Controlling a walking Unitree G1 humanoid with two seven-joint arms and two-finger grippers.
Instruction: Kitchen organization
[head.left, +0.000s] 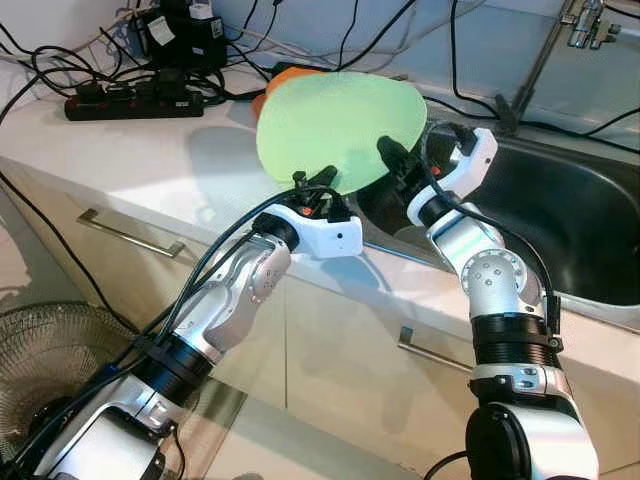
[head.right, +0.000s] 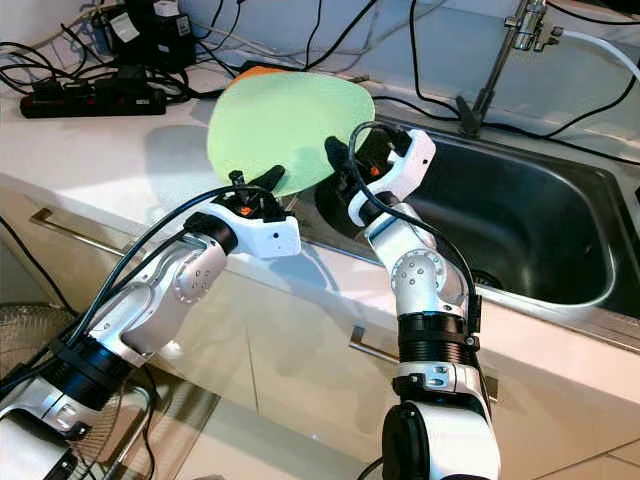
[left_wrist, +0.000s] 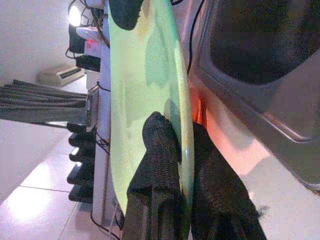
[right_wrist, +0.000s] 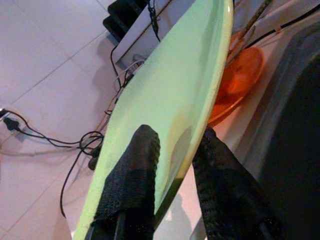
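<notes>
A pale green plate (head.left: 335, 115) is held tilted on edge above the counter, just left of the sink (head.left: 590, 215). My left gripper (head.left: 320, 180) is shut on its lower rim, one black finger (left_wrist: 157, 150) on each face. My right gripper (head.left: 395, 160) reaches in from the sink side and straddles the plate's right rim. In the right wrist view one finger (right_wrist: 132, 170) lies over the plate's (right_wrist: 175, 100) face, the other sits behind it with a small gap showing, so it stands open. An orange plate (right_wrist: 240, 75) lies on the counter behind the green one.
A black power strip (head.left: 130, 100) and tangled cables lie at the back left of the white counter (head.left: 120, 160). The faucet (head.left: 585, 25) stands behind the sink. Drawer handles (head.left: 130, 235) run along the cabinet front. A floor fan (head.left: 50, 350) stands lower left.
</notes>
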